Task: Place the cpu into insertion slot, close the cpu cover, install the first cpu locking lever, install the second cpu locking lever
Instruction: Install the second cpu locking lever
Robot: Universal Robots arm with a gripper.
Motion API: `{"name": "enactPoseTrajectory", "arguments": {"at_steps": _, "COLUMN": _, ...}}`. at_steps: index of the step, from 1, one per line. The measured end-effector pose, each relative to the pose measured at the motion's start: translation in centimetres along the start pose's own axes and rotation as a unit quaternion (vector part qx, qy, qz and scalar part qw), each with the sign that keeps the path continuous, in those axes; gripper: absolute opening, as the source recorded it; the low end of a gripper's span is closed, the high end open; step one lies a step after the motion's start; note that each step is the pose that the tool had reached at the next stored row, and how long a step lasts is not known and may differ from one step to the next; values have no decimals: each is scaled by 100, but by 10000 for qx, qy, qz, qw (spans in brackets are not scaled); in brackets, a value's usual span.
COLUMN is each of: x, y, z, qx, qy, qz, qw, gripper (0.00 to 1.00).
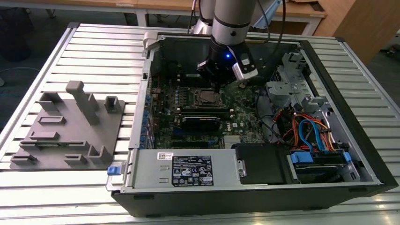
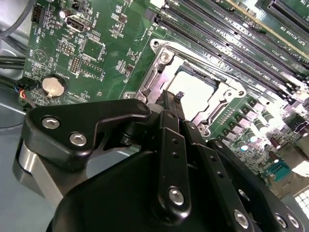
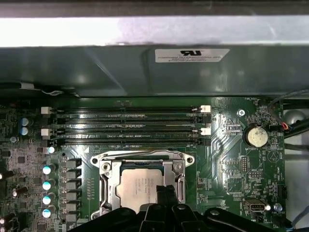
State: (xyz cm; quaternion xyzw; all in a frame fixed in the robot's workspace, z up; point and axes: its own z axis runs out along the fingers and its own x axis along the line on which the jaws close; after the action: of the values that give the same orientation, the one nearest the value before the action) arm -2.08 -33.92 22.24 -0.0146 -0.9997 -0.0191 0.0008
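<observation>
1 cpu (image 3: pixel 138 187), 1 cpu cover (image 3: pixel 107 186) (4 mem. slots (image 3: pixel 128 126)).

gripper (image 1: pixel 216 84) over insertion slot (image 1: pixel 207 98) | cpu cover (image 1: pixel 198 99) seemingly closed | computer case (image 1: pixel 250 187)

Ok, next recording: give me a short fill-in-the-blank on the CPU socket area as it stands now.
1. The silver-tan square cpu sits inside the ____.
2. The thin silver metal cpu cover frame lies ____ over the chip.
3. The round silver coin battery sits on the ____ circuit board.
4. The black hand hovers at the socket's ____.

Missing: insertion slot; closed; green; edge
</observation>
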Motion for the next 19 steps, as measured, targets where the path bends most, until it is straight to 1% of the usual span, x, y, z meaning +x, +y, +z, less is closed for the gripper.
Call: {"name": "enactPoseTrajectory", "arguments": {"at_steps": 19, "x": -5, "y": -172, "z": -6, "qx": 3, "qy": 0, "qz": 0, "qw": 10000, "gripper": 10}}
